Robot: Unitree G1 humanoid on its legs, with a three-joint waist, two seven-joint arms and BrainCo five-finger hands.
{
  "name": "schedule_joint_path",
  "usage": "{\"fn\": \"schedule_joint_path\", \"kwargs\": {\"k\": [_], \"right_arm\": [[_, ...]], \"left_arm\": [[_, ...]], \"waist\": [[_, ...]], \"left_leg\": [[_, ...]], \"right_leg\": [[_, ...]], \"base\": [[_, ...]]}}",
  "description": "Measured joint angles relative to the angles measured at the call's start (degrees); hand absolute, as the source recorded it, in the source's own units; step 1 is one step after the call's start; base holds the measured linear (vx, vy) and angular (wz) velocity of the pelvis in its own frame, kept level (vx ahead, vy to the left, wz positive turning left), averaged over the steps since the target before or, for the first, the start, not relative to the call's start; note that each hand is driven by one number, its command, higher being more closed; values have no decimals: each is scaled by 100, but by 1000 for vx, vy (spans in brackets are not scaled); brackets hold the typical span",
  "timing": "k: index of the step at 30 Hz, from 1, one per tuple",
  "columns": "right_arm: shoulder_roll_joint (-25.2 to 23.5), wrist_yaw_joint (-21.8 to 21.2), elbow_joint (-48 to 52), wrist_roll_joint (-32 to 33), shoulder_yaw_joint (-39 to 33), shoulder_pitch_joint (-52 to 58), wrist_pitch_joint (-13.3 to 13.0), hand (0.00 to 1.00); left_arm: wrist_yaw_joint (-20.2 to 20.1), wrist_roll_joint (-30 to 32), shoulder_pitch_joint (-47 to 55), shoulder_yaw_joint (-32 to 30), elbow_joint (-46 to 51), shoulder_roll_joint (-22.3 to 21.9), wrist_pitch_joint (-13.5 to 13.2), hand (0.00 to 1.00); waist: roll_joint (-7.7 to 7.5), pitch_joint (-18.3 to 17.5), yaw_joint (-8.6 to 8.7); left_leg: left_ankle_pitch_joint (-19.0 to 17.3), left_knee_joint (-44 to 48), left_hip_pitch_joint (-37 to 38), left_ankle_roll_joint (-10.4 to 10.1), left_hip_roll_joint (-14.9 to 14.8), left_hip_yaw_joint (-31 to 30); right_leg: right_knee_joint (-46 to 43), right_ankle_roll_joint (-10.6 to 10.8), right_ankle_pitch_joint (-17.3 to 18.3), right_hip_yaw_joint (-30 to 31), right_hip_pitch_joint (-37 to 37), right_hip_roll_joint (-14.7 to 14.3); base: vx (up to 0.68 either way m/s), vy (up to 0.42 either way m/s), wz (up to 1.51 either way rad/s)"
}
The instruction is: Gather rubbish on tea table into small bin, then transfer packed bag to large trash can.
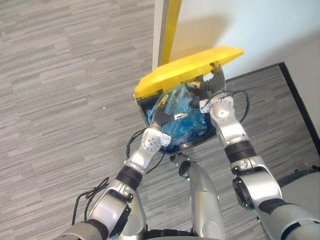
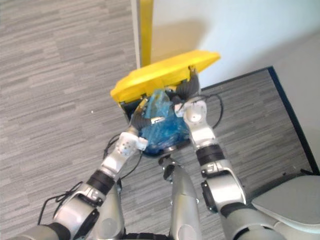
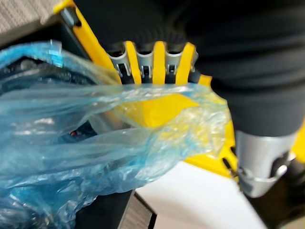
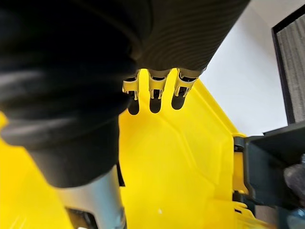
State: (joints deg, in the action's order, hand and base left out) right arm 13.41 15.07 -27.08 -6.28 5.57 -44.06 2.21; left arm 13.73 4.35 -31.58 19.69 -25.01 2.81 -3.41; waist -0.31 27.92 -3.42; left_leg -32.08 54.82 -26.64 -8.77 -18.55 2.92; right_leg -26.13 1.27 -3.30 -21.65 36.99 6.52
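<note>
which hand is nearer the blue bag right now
Left. The left hand is right against the blue bag; the right hand is higher, straight fingers pressed to the underside of the raised yellow lid above the bag.

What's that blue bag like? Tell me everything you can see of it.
The blue bag is thin, see-through, crinkled plastic, bulging full. It fills the open mouth of a dark bin, under the raised yellow lid, with its gathered top poking up. A fold stretches across the left robot hand, right against it.
</note>
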Motion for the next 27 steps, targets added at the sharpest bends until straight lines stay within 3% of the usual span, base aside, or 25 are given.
{"fn": "schedule_joint_path", "kwargs": {"k": [9, 10, 12, 13, 14, 15, 16, 18, 19, 20, 21, 22, 24, 27], "right_arm": [[-390, -151, 375, -67, -112, 1672, -2, 0], [-485, -183, 376, -108, -116, 1952, -4, 0], [-729, -280, 377, -241, -154, 2442, -6, 0], [-899, -325, 371, -254, -155, 2753, -1, 0], [-1000, -370, 351, -254, -157, 3116, -13, 0], [-1021, -378, 350, -254, -160, 3227, -22, 0], [-1141, -400, 339, -253, -166, 3675, -82, 0], [-1289, -453, 262, -247, -310, 4160, -187, 0], [-1359, -480, 95, -249, -386, 4430, -195, 0], [-1370, -492, 61, -249, -394, 4544, -208, 0], [-1461, -506, -511, -245, -570, 4794, -285, 0], [-1443, -503, -852, -244, -681, 4765, -245, 0], [-1335, -508, -2042, -161, -1057, 4881, -192, 0], [-1267, -503, -2474, -4, -1417, 4795, -238, 0]], "left_arm": [[-323, -243, 1543, -89, 406, 432, -142, 0], [-408, -236, 1765, -210, 304, 477, -139, 0], [-453, -230, 2139, -543, 24, 453, -118, 0], [-500, -229, 2447, -896, -195, 351, -104, 0], [-508, -229, 2669, -1147, -389, 340, -66, 0], [-510, -230, 2737, -1190, -437, 340, -65, 0], [-507, -228, 3035, -1360, -587, 363, -48, 0], [-505, -226, 3199, -1603, -879, 304, 71, 0], [-504, -213, 3368, -1706, -1018, 202, 133, 0], [-506, -213, 3464, -1727, -1036, 190, 129, 0], [-492, -142, 3414, -1862, -1381, 139, 159, 0], [-487, -99, 3383, -1889, -1570, 78, 194, 0], [-482, 9, 3409, -2014, -2093, -82, 220, 0], [-380, 26, 3386, -2113, -2411, -101, 221, 0]], "waist": [[6, -82, -42], [-24, -132, -34], [-149, -400, -41], [-122, -540, -39], [-146, -589, 43], [-170, -633, 44], [-256, -877, 25], [-249, -1034, 45], [-212, -1350, -32], [-239, -1408, -4], [-502, -1498, 143], [-468, -1516, 144], [-361, -1729, 170], [-275, -1878, 213]], "left_leg": [[149, -525, 914, 21, 140, 182], [220, -597, 1007, -23, 169, 199], [441, -915, 1100, -33, 242, 413], [721, -1333, 1272, -31, 48, 685], [951, -1738, 1621, -113, 63, 695], [1003, -1825, 1686, -117, 64, 698], [1121, -2065, 1804, -196, 73, 704], [1222, -2372, 1881, -170, 64, 663], [1424, -2832, 1890, 15, -118, 853], [1536, -2910, 1883, -61, -107, 909], [1725, -3098, 2035, -206, 183, 920], [1768, -3221, 2087, -194, 184, 917], [2021, -3801, 2369, 156, 289, 891], [2357, -4401, 2504, 186, 445, 992]], "right_leg": [[22, 39, 136, 61, -652, 131], [62, 176, 21, 78, -709, 147], [507, 1024, -509, 193, -732, 132], [80, 698, -470, 347, -662, 91], [-1588, -127, 439, 459, -729, 270], [-1875, -120, 572, 520, -800, 285], [-2399, -18, 1199, 757, -1100, 292], [-1613, 178, 1377, 813, -1450, -40], [-1065, 240, 1736, 938, -1702, -354], [-1461, 63, 1916, 978, -1707, -282], [-1012, -241, 2417, 1310, -2118, -301], [-881, -220, 2290, 1297, -2185, -326], [-120, -239, 1850, 1354, -2466, -489], [533, -134, 1471, 1504, -2537, -534]], "base": [[-12, -32, 5], [-16, -14, -16], [-36, -25, -38], [-28, -105, -25], [-18, -117, -14], [32, -107, 15], [14, -178, 6], [3, -220, -24], [20, -189, -52], [39, -241, -42], [22, -165, -6], [-38, -76, -24], [-63, 19, -43], [-73, 76, -24]]}}
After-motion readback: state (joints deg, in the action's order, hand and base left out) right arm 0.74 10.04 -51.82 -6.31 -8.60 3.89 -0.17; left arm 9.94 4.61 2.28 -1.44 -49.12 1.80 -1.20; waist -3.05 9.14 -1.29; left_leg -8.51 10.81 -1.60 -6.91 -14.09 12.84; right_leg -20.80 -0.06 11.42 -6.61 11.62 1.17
